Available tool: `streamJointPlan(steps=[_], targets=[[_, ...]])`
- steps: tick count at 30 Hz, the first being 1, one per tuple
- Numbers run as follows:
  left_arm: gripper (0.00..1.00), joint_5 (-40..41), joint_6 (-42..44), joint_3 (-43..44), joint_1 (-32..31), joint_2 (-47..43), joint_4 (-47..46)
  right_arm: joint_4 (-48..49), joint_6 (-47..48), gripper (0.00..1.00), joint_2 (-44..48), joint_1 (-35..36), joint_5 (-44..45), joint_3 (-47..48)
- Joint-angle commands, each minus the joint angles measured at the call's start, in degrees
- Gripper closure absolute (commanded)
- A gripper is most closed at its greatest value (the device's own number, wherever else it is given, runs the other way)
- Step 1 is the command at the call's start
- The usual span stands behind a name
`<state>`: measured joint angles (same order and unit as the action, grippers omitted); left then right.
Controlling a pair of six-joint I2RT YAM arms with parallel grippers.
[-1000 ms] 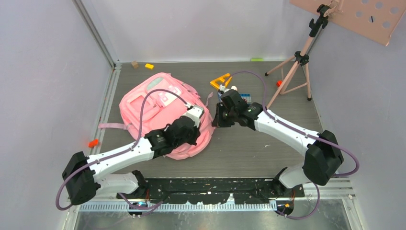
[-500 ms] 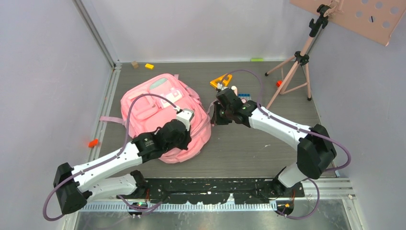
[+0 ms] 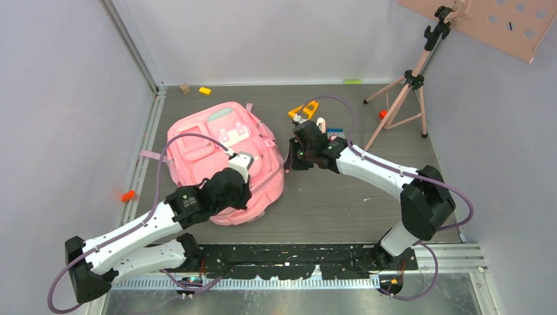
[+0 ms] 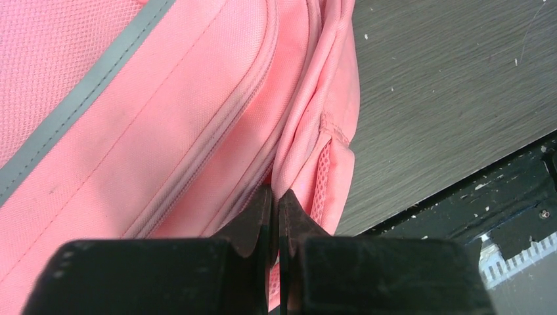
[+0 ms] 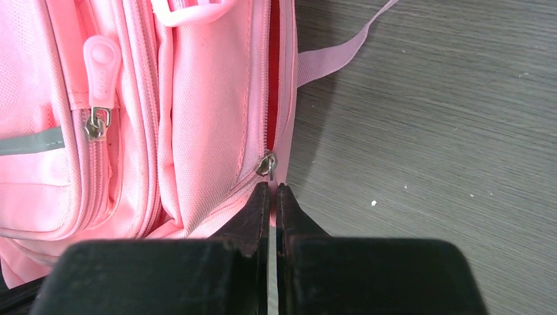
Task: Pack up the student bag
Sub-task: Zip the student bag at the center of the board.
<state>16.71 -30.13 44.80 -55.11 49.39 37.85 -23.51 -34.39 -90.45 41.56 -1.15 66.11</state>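
I find the left gripper [image 4: 276,197] jaws pressed together against the student bag [image 4: 164,98] side seam. On the right gripper [image 5: 271,190], jaws are likewise pressed together, tips just beside the zipper slider [image 5: 266,164].

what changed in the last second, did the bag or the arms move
The pink bag swung, its near end sliding left. The left gripper went left and nearer with it; the right gripper edged left beside the bag's right edge. Both stayed shut at the bag's seams; whether they pinch fabric is unclear. The tripod and the yellow block at the far edge did not move.
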Motion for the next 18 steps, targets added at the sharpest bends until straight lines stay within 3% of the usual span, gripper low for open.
streamJointPlan(steps=[1, 8, 18], targets=[[0.9, 3.6, -0.5, 1.2, 0.2, -1.9, 3.7, 1.9, 0.9, 1.0, -0.1, -2.9, 5.3, -1.0], [0.44, 1.4, 0.2, 3.0, 0.3, 3.5, -11.2, 1.2, 0.6, 1.0, -0.2, -2.9, 3.6, -1.8], [0.44, -0.4, 5.1, 11.3, 1.4, 19.7, -18.6, 0.7, 0.7, 1.0, 1.4, -2.9, 3.5, -2.3]])
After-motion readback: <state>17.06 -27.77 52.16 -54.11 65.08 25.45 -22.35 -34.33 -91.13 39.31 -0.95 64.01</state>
